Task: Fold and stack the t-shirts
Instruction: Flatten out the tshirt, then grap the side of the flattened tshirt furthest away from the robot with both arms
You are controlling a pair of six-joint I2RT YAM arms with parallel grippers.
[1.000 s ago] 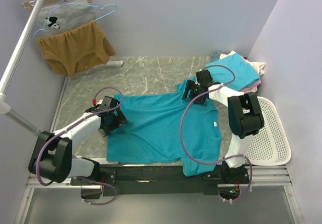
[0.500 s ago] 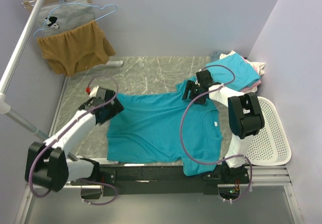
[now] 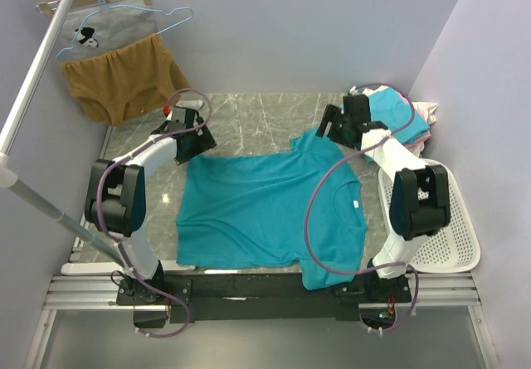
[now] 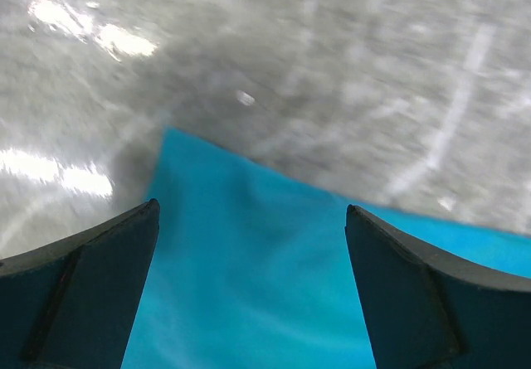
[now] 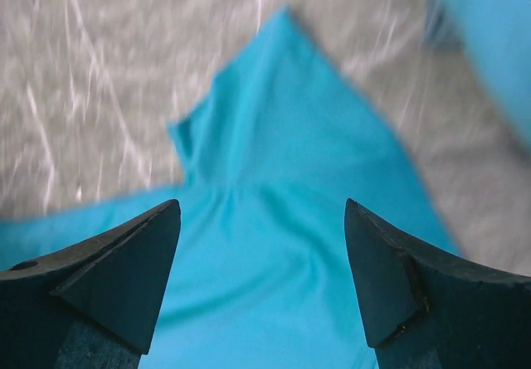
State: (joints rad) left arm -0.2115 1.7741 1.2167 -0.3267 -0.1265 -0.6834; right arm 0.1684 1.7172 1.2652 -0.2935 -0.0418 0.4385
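Both arms have reached farther out across the counter (image 3: 249,120) than a second ago: the left end effector (image 3: 197,143) has left the middle of the shirt's left edge for its far left corner, and the right end effector (image 3: 330,127) has moved away past the far sleeve.

Nearest the arm bases, one sleeve of the teal t-shirt (image 3: 257,207) drapes over the counter's front edge. The rest of the shirt lies spread flat in the middle of the counter, collar toward the right and hem toward the left. A white perforated tray (image 3: 448,236) sits just right of it.

In the left wrist view, the left end effector (image 4: 249,286) is spread wide, holding nothing, above the shirt's corner (image 4: 249,261) where it meets bare marble. The right end effector (image 5: 261,278) is likewise spread and empty, over the shirt's far sleeve (image 5: 274,178); whether either touches the cloth is unclear.

Beyond, in the far right corner, a lighter turquoise t-shirt (image 3: 402,112) tops a small pile with pink and white edges beneath.

At far left, a mustard-brown garment (image 3: 124,79) and a grey printed garment (image 3: 104,29) hang from a rail.
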